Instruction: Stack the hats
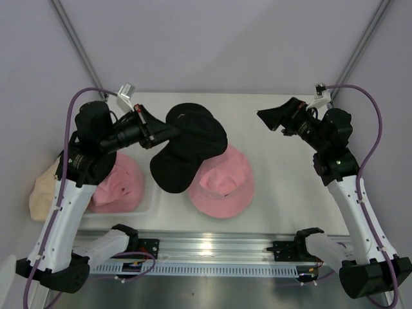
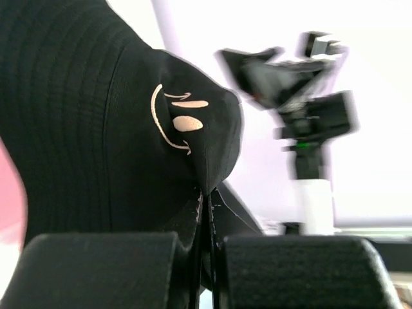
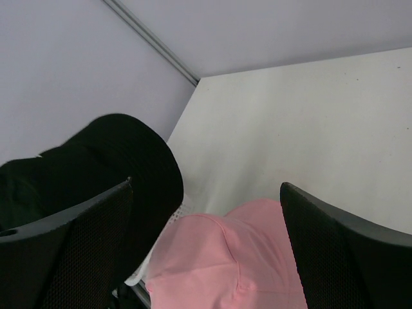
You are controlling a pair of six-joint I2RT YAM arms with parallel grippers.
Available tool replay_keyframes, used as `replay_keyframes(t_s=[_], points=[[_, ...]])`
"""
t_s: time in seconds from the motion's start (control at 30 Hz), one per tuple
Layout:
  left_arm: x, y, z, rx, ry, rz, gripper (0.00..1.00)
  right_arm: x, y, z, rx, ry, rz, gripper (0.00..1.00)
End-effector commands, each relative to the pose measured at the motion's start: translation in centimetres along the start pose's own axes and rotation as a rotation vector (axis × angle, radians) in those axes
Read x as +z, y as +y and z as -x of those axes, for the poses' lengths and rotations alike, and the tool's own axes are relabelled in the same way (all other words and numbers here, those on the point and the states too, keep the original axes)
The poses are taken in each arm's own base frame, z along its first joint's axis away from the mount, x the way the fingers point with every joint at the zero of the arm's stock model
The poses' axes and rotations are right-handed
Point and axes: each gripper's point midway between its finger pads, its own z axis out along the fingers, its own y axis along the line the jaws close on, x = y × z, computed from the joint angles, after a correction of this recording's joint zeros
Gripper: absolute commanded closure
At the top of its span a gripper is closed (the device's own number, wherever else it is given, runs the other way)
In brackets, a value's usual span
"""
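The black hat (image 1: pixel 190 145) is hanging mid-table, partly over the pink hat (image 1: pixel 222 183), because we are pinching a fold of its fabric in our fully closed left gripper (image 1: pixel 156 132), seemingly to stack it there, while we are holding our right gripper (image 1: pixel 271 118) wide open and empty at the far right.

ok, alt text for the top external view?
Left gripper shut on a black fabric hat, draped partly over a pink fabric bucket hat on the white table. Right gripper open, empty. Second pink bucket hat at left.
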Motion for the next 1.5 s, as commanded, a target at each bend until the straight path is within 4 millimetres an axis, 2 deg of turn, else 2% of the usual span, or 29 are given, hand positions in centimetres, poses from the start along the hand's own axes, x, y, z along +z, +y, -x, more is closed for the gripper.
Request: replay_keyframes(t_s=[0.0,0.13,0.2,0.33,0.37,0.4,0.43,0.5,0.53,0.6,0.63,0.77,0.87,0.97,1.13,1.17,1.23,1.27,1.3,1.33,1.37,1.4,1.47], points=[[-1.7,-8.6,1.3,0.022,0.0,-0.322,0.99,-0.8,0.6,1.2,-0.013,-0.058,0.001,0.0],[-1.4,-11.1,0.6,-0.044,0.09,-0.45,0.99,-1.8,-1.5,1.2,-0.015,-0.071,-0.137,0.0],[-1.8,-12.4,0.7,-0.044,0.094,-0.502,0.99,-2.1,-1.6,0.9,-0.012,-0.06,-0.146,0.01],[-1.3,-12.6,0.5,-0.053,0.088,-0.48,0.99,-2.5,-2.4,0.1,-0.007,-0.041,-0.178,0.01],[-0.5,-11.6,0.0,-0.078,0.102,-0.458,0.99,-2.7,-2.6,0.1,-0.011,-0.044,-0.193,0.01],[-0.2,-11.6,-0.8,-0.086,0.124,-0.459,0.99,-2.9,-2.9,0.1,-0.011,-0.05,-0.213,0.0],[1.3,-9.5,-1.9,-0.122,0.149,-0.409,0.99,-3.4,-3.3,0.2,-0.011,-0.062,-0.244,0.0],[2.8,-7.5,-3.0,-0.141,0.146,-0.344,0.99,-4.0,-3.7,0.4,-0.012,-0.073,-0.277,0.0],[4.1,-4.7,-4.1,-0.167,0.158,-0.276,0.99,-4.3,-3.8,0.4,-0.01,-0.074,-0.292,0.0],[4.8,-2.5,-4.4,-0.144,0.109,-0.197,0.99,-4.6,-3.8,0.3,-0.007,-0.067,-0.297,0.01],[5.4,-0.6,-5.1,-0.146,0.108,-0.142,0.99,-4.8,-3.9,-0.1,-0.001,-0.052,-0.3,0.0],[6.3,3.2,-6.4,-0.076,0.112,-0.01,0.99,-4.8,-4.2,-1.2,0.009,-0.011,-0.299,0.01],[6.6,6.2,-6.1,0.012,0.065,0.134,0.99,-4.6,-4.5,-2.2,0.013,0.016,-0.29,0.0],[6.7,8.0,-5.5,0.126,0.037,0.215,0.99,-4.2,-4.2,-3.0,0.026,0.04,-0.248,0.01],[6.6,7.3,-5.3,0.287,0.046,0.216,0.99,-3.3,-4.5,-5.6,0.103,0.107,-0.196,0.01],[6.4,7.7,-5.7,0.313,0.057,0.245,0.99,-3.1,-4.4,-5.8,0.132,0.109,-0.184,0.0],[6.0,8.6,-5.4,0.327,0.039,0.301,0.99,-2.5,-3.9,-6.8,0.155,0.113,-0.097,0.0],[5.9,8.8,-5.3,0.324,0.032,0.313,0.99,-2.1,-2.9,-6.5,0.178,0.092,-0.037,0.0],[5.9,9.0,-5.4,0.322,0.033,0.319,0.99,-1.9,-3.6,-7.7,0.199,0.104,-0.032,0.01],[5.8,9.1,-5.5,0.317,0.027,0.316,0.99,-1.7,-3.5,-7.7,0.206,0.093,-0.009,0.01],[5.7,9.1,-5.5,0.311,0.025,0.318,0.99,-1.5,-2.9,-7.0,0.186,0.052,0.038,0.01],[5.7,9.4,-5.6,0.307,0.024,0.324,0.99,-1.4,-3.3,-7.7,0.208,0.058,0.041,0.0],[5.5,9.7,-5.6,0.306,0.02,0.338,0.99,-1.2,-2.8,-7.4,0.207,0.038,0.077,0.0]])
